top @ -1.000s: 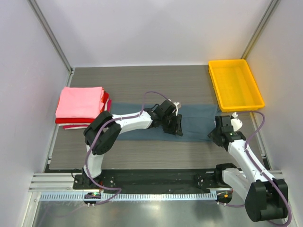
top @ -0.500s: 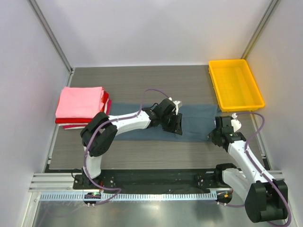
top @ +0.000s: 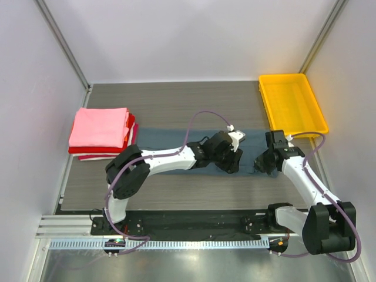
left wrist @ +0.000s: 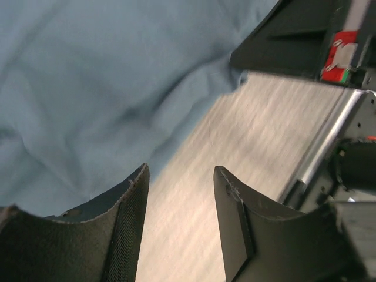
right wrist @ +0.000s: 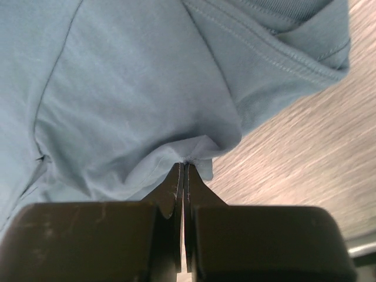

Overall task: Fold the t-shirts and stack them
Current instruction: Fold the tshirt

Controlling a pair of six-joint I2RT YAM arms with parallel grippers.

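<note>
The slate blue-grey t-shirt [top: 161, 140] lies spread in a long strip across the middle of the table [top: 176, 106]. My right gripper [top: 262, 163] is shut on a bunched fold at the near right edge of the blue-grey t-shirt [right wrist: 147, 76], pinched at the right gripper's [right wrist: 185, 164] tips. My left gripper [top: 232, 162] hovers open over the shirt's near edge, just left of the right one. In the left wrist view the left gripper [left wrist: 181, 176] has bare table between its fingers and the t-shirt [left wrist: 88, 76] beyond. A folded stack of t-shirts, pink [top: 100, 126] on top of red and white, sits at the left.
A yellow plastic tray [top: 267, 103] stands at the back right, just beyond the right arm. Grey walls close in on the left, the right and the back. The right gripper's black body [left wrist: 294, 35] shows close in the left wrist view.
The right gripper has shut on the shirt's near right edge and shifted slightly away from the base. The left gripper has slid right along the shirt's near edge, closer to the right gripper.
</note>
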